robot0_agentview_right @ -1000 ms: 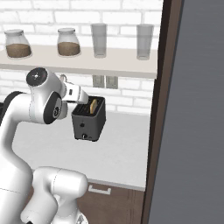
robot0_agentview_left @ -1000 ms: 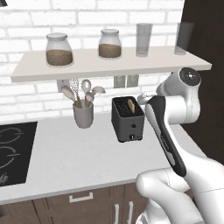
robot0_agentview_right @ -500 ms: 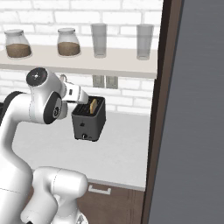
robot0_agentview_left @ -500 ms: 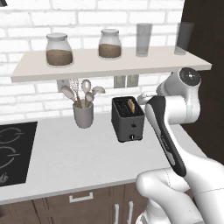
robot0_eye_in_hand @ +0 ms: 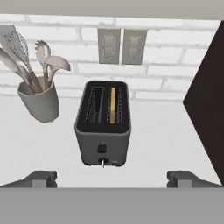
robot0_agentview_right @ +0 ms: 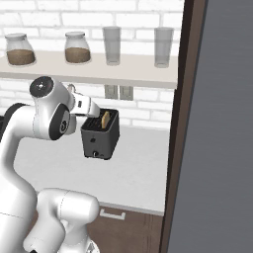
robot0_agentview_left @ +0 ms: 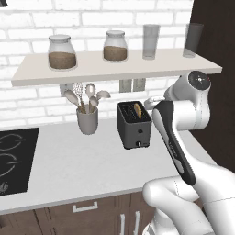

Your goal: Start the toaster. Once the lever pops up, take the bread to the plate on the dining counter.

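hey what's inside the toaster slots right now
The toaster has two slots. The right-hand slot, as the hand view shows it, holds the bread, standing on edge with its top edge visible. The other slot looks empty. The lower part of the slice is hidden inside the toaster.

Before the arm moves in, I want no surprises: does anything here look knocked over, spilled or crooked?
Nothing stands out. The toaster stands upright on the counter, the bread sits upright in one slot, and the utensil cup beside it is upright with its tools inside. No spills or damage show.
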Tool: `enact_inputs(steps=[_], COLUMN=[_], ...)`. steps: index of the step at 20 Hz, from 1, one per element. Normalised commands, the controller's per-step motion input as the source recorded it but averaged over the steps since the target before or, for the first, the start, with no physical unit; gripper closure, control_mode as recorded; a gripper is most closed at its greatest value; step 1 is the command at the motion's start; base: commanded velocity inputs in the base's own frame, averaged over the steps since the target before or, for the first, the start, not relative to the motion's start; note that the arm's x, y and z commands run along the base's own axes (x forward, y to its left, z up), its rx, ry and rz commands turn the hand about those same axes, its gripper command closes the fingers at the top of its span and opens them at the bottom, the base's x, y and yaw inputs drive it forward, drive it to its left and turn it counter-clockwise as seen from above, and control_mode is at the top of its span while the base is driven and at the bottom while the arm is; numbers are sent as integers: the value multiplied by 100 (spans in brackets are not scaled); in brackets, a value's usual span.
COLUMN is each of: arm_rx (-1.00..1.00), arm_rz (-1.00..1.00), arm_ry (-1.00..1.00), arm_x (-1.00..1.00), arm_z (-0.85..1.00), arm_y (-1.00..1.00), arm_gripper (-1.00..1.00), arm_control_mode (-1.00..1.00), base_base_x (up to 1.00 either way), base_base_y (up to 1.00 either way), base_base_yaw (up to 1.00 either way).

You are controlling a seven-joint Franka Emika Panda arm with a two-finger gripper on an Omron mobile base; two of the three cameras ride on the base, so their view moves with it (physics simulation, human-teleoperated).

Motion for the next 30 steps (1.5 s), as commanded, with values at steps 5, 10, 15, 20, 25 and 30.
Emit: enact_inputs(steps=[5, 10, 15, 20, 25, 30], arm_rx=[0, 0, 0, 0, 0, 0], arm_rz=[0, 0, 0, 0, 0, 0], arm_ry=[0, 0, 0, 0, 0, 0], arm_x=[0, 0, 0, 0, 0, 0], arm_z=[0, 0, 0, 0, 0, 0], arm_y=[0, 0, 0, 0, 0, 0], arm_gripper=[-100, -100, -100, -100, -100, -100], arm_control_mode=[-100, -100, -100, -100, -100, -100], base_base_x=[0, 0, 0, 0, 0, 0], base_base_y=[0, 0, 0, 0, 0, 0], base_base_yaw=[0, 0, 0, 0, 0, 0])
